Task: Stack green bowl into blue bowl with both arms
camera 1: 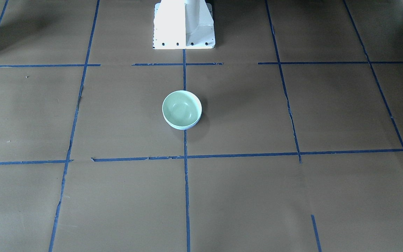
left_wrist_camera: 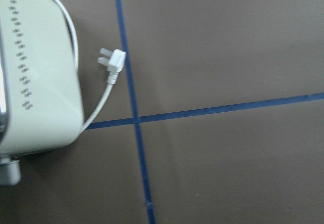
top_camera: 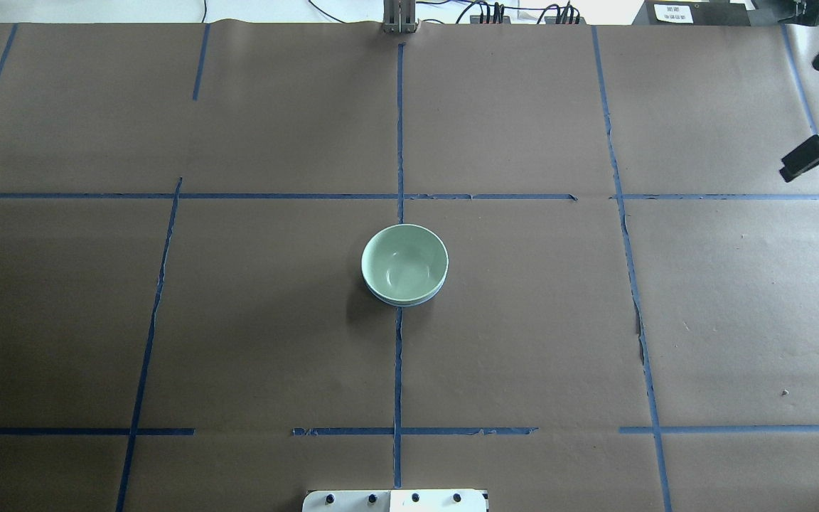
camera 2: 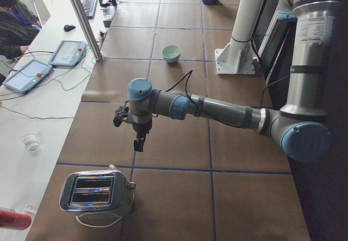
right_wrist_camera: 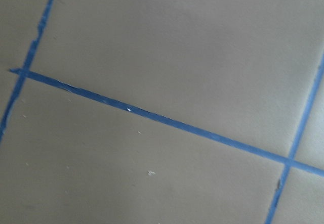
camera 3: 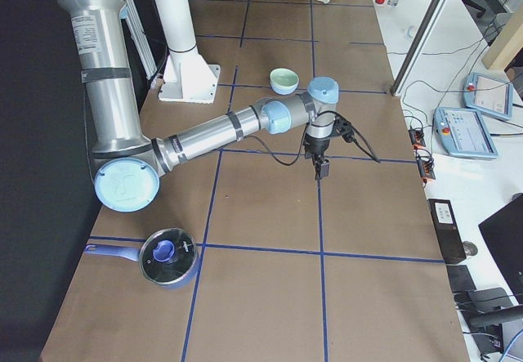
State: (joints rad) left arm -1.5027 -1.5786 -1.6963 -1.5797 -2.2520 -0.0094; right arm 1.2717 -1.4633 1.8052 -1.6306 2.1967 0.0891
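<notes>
Green bowl (top_camera: 405,262) is sitting nested in blue bowl (top_camera: 402,303) mid table (top_camera: 239,320). I'm seeing left gripper (camera 2: 140,143) and right gripper (camera 3: 320,170) hanging well apart from them, holding nothing; how open, I can't tell.

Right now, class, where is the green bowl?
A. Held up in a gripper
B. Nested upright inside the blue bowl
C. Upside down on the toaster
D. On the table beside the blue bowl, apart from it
B: the green bowl sits upright in the middle of the table, and only a thin edge of the blue bowl shows beneath its rim.
</notes>
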